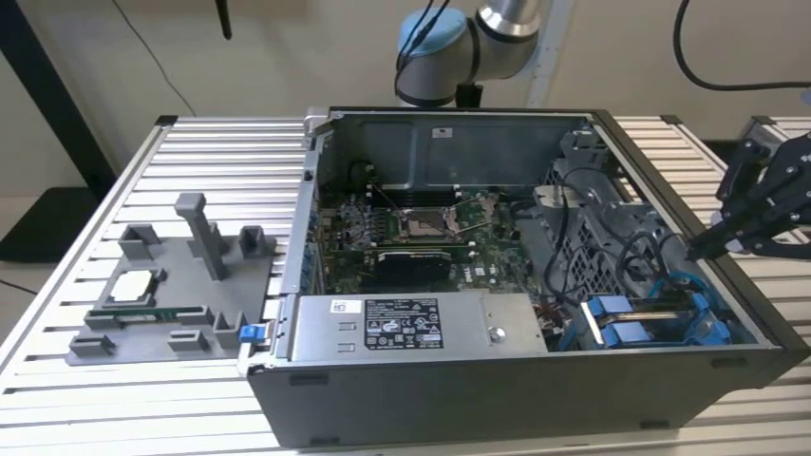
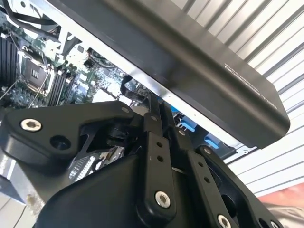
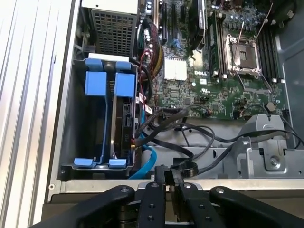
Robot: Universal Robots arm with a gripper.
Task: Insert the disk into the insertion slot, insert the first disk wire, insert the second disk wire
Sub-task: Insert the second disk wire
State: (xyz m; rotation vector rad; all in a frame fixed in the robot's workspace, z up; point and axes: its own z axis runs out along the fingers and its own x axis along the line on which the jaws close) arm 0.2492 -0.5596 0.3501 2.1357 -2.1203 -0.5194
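While our claw (image 1: 705,245) hangs pressed together at the exterior view's right, the disk (image 1: 652,312) sits lower-left of it — long axis left-right.

A: Disk state?
B: Disk (image 3: 118,118), silver-grey, stands on edge in its blue carrier (image 3: 107,84). It is seated inside the insertion slot (image 3: 71,123), below and just ahead of the gripper (image 3: 168,171).
A: Wires?
B: Black wire (image 3: 154,128) and blue wire (image 3: 147,164) lie between the gripper and the disk's near edge. Can't tell if they're plugged in.
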